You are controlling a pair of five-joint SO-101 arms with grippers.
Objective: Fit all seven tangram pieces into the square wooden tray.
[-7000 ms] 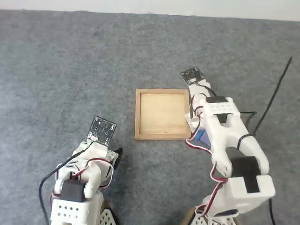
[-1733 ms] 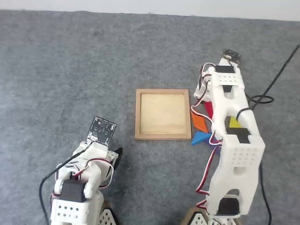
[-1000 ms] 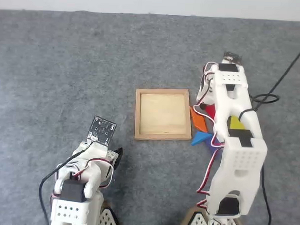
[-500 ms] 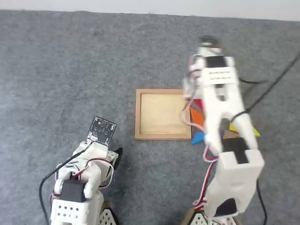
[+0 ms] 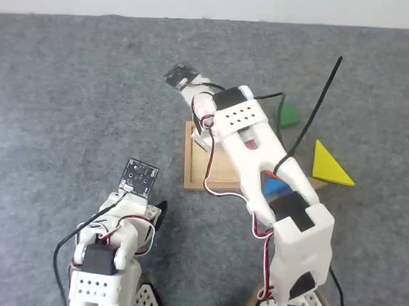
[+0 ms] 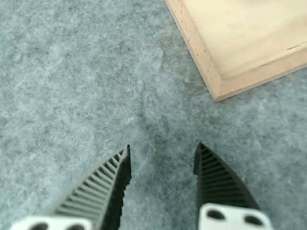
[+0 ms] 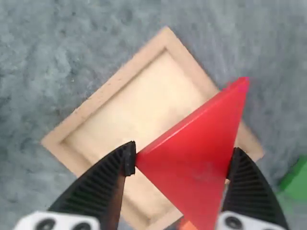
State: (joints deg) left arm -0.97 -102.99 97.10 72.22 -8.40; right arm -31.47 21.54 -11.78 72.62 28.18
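Right gripper (image 7: 183, 149) pinches the red triangle (image 7: 201, 136) by its edges over the wooden tray (image 5: 188, 167) mid-frame (looks light, stiff, probably slick), left gripper (image 6: 163, 148) gapes empty.

Your high camera looks steeply down over the grey mat (image 5: 72, 88) from the robot's side of the table. Your left wrist camera sits low, close to the mat, catching one corner of the wooden tray (image 6: 196, 45). Your right wrist camera looks down on that same tray from higher up.
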